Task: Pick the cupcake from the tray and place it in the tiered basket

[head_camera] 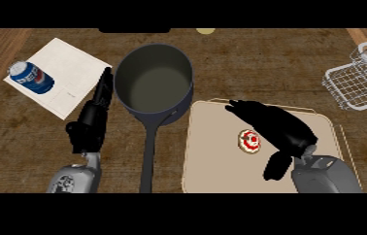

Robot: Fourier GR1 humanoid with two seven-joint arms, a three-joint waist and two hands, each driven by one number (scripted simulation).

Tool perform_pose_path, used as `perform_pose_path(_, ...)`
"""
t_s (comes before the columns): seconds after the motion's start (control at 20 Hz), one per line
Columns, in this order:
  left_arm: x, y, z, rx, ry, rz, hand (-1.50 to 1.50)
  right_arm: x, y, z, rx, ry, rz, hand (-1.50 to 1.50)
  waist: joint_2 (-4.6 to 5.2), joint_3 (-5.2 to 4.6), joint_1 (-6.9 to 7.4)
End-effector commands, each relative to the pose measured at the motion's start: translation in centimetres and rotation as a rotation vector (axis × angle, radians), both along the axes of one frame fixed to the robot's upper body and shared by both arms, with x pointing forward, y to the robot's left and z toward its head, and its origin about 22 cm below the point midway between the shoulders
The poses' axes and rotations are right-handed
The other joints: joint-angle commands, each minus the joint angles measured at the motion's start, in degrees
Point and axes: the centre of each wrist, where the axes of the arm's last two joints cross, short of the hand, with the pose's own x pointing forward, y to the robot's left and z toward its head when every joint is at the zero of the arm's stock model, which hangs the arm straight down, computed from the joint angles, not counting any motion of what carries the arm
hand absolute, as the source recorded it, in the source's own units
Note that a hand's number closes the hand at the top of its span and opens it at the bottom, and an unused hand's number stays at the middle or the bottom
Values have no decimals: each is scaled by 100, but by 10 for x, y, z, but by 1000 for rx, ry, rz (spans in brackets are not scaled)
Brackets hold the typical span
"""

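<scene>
We note right hand [276, 125] over tray [215, 176], fingers relaxed, holding nothing; cupcake [249, 141] just beside palm, ungrasped, positioned for pickup. Basket [347, 81] well beyond hand. Left hand [91, 117] straight, idle.

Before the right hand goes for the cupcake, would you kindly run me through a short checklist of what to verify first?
1. Cupcake on the tray, unheld: ok.
2. Right hand open above the tray, just right of the cupcake: ok.
3. Fingers curled round the cupcake: not ok, not yet closed.
4. Tiered basket in view at the right edge: ok; whether a tier is free, cannot tell.
5. Pot with its handle left of the tray, off the likely path to the basket: ok.
6. Left hand at the left, apart from the tray: ok.
</scene>
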Motion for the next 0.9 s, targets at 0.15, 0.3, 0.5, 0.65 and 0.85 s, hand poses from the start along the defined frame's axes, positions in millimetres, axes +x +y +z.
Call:
perform_pose_path(0.15,-14,13,-7,-3,-10,-5,0,10,18,-25,7,27,3,-150,1,0,17)
perform_pose_path(0.3,7,-6,3,-3,12,-10,0,-8,5,-15,58,18,-14,-150,0,0,-14)
perform_pose_path(0.5,-5,15,-2,8,15,-10,0,2,26,-39,117,-23,-55,150,3,1,9)
perform_pose_path(0.65,0,10,-13,8,-4,-1,0,-2,4,-36,91,-119,-28,150,3,0,-10)
perform_pose_path(0.85,-10,12,-14,1,15,-14,0,-12,17,-55,30,-243,8,150,1,1,-3)
